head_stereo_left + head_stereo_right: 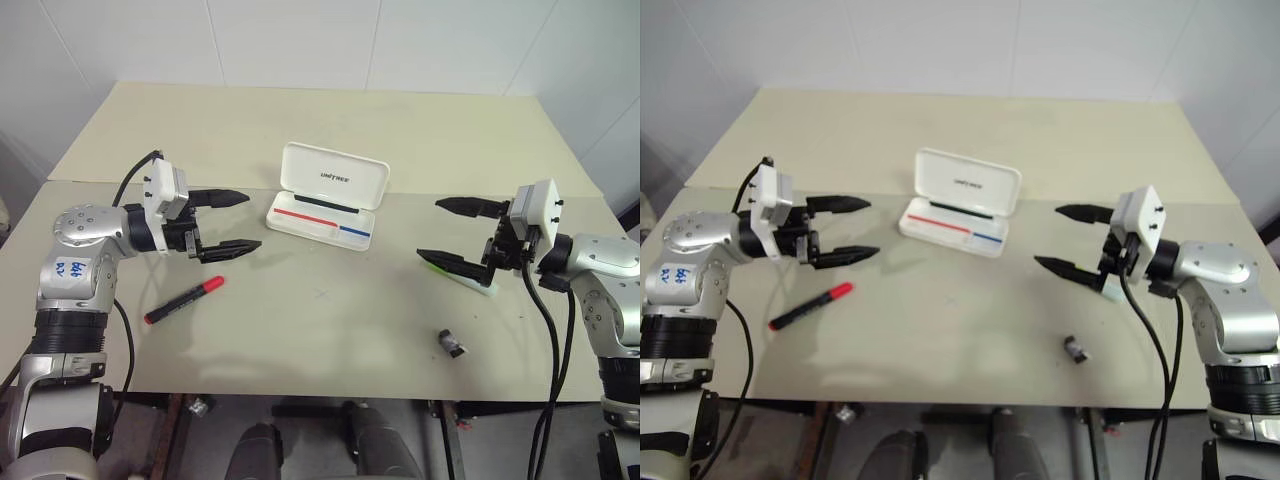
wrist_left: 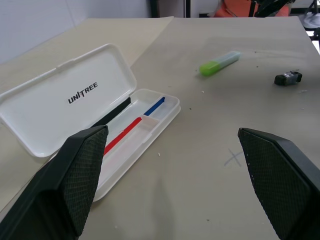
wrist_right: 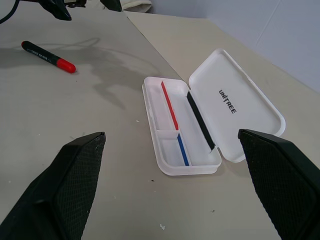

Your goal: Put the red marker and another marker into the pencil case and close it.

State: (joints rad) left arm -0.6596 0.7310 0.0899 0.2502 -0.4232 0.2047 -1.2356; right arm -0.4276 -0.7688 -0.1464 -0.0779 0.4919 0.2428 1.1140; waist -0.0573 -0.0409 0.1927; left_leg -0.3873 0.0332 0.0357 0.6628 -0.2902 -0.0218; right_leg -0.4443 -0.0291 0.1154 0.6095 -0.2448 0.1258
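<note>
A small dark object (image 1: 452, 344) lies nearest on the tabletop (image 1: 320, 320), with the red marker (image 1: 185, 300) left, the light green marker (image 2: 219, 63) right. The pencil case (image 1: 325, 200) lies open between them, lid marked "UNITREE"; the left pincer (image 1: 232, 222) and right pincer (image 1: 440, 230) hover spread, empty

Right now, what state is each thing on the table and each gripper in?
White hard plastic hinged pencil case: open, lid up, tray holds no marker.
Red marker with black end: lying on table, outside case.
Light green marker with pale end: lying on table, outside case.
Small dark stubby object: lying loose on table.
Left gripper: open, holding nothing.
Right gripper: open, holding nothing.
</note>
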